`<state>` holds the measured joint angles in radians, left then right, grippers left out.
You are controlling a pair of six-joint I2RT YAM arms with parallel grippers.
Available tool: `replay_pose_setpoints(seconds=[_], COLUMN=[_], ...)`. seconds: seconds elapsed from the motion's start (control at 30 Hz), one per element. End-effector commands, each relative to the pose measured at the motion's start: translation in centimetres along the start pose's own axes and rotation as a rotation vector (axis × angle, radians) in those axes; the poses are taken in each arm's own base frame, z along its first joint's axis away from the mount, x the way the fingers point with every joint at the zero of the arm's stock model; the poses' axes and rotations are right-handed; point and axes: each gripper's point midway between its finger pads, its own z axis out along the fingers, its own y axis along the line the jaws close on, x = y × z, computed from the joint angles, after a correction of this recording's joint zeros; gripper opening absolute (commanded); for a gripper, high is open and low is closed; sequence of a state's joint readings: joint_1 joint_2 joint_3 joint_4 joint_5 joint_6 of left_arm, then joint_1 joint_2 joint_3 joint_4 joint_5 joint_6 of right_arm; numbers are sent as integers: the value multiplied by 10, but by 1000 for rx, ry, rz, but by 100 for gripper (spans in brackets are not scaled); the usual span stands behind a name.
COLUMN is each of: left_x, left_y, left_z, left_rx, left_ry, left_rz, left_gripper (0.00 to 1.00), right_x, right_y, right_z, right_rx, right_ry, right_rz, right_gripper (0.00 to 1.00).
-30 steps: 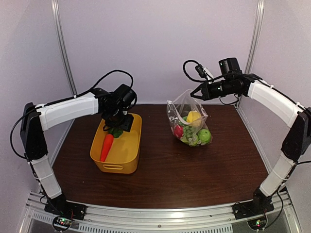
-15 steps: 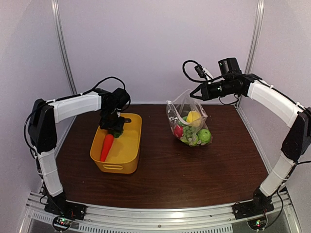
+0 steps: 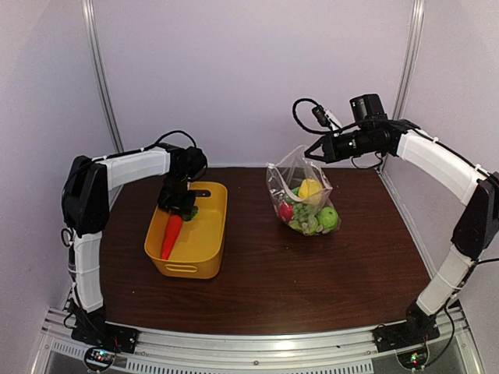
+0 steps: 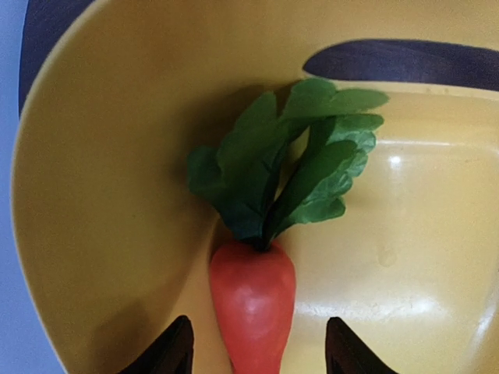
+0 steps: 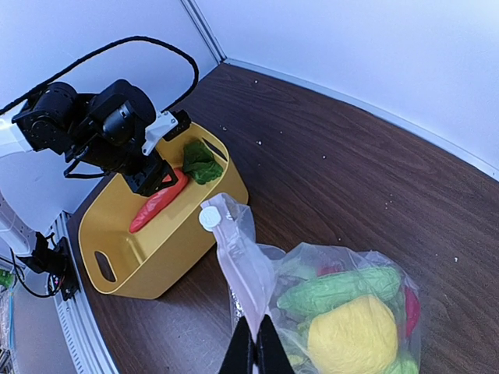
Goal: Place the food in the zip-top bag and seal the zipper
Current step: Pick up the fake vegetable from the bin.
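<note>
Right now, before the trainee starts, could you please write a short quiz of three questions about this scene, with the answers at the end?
1. True or false: the carrot lies inside the yellow basket.
2. Choose one. What is the right gripper shut on? A) the carrot B) the top edge of the zip-top bag C) nothing
3. Short answer: how do the jaws of the left gripper stand relative to the carrot?

Key
1. True.
2. B.
3. Open, with one finger on each side of the carrot and a gap showing on both sides.
</note>
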<state>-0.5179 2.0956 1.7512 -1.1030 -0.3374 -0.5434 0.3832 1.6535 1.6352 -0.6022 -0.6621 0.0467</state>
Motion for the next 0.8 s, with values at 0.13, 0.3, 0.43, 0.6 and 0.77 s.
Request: replay_pose_setpoints(seconds=[0.13, 0.3, 0.43, 0.6, 0.77], left_x=[17, 19, 21, 4, -21], left_y=[0, -6, -10, -13, -30], left_z=[42, 62, 65, 33, -27], left_rx=[-16, -7, 2, 20, 144], left_ry=[61, 47, 48, -41, -179], left_rz=[-3, 9, 12, 6, 22], left_gripper=[58, 58, 49, 42, 37], right_x=[-2, -1, 0, 0, 1], right_y=[7, 6, 6, 5, 5], right_z=[-7, -7, -8, -8, -6], right_rx=[-11, -6, -3, 4, -2], right_ry=[-18, -18, -16, -18, -14], right_rz=[-31, -32, -32, -33, -31], right_gripper=[0, 0, 0, 0, 0])
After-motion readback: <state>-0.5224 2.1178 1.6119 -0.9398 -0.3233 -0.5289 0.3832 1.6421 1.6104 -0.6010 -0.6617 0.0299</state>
